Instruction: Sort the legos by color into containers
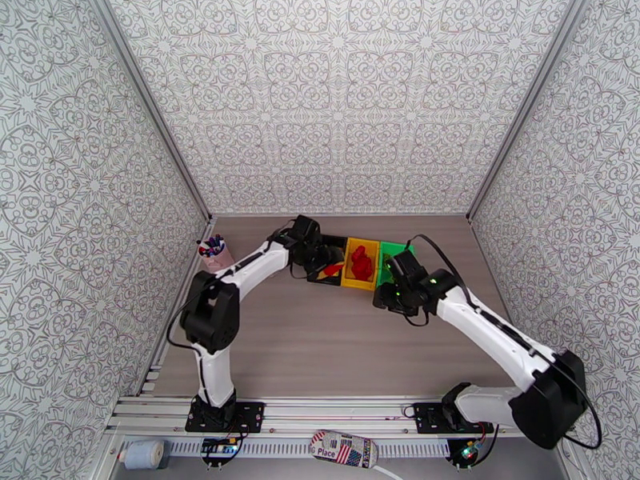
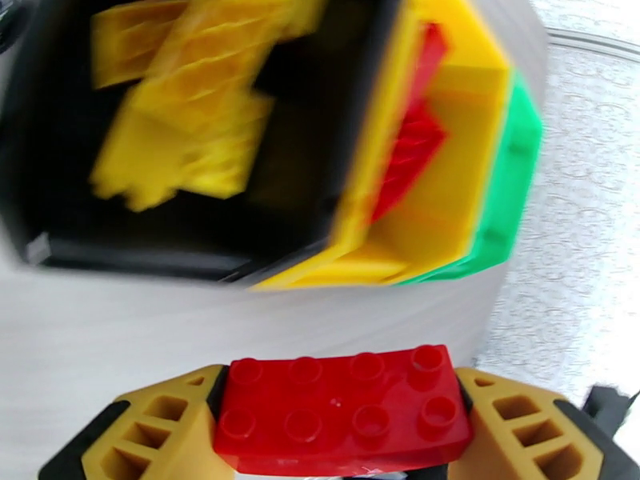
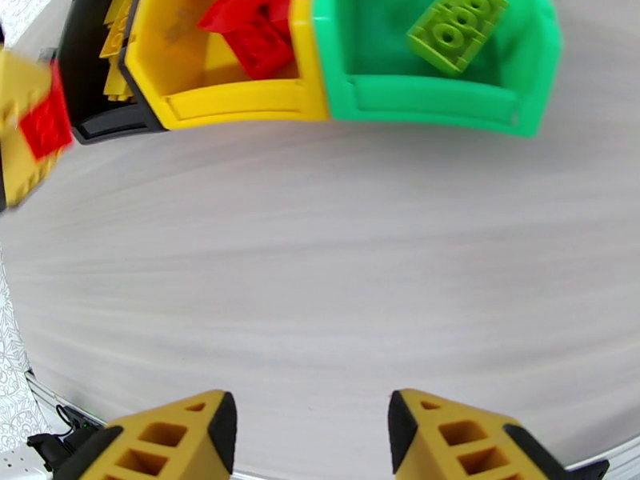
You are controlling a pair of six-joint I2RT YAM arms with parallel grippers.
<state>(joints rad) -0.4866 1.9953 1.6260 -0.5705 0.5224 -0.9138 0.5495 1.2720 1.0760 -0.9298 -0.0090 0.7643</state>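
Observation:
Three bins stand in a row: black point(image 1: 322, 279), yellow point(image 1: 359, 285), green point(image 1: 392, 250). My left gripper point(image 2: 340, 430) is shut on a red lego brick point(image 2: 340, 411), just in front of the black bin point(image 2: 48, 250), which holds yellow legos point(image 2: 184, 106). Red legos point(image 3: 252, 30) lie in the yellow bin point(image 3: 240, 102), and a lime green lego point(image 3: 456, 26) lies in the green bin point(image 3: 432, 102). My right gripper point(image 3: 310, 430) stands open and empty over bare table in front of the bins; in the top view it point(image 1: 390, 298) sits near the green bin's front.
A pink pen cup point(image 1: 214, 254) stands by the left wall. Patterned walls close in the table on three sides. Bare wooden table point(image 1: 320, 346) stretches in front of the bins toward the arm bases.

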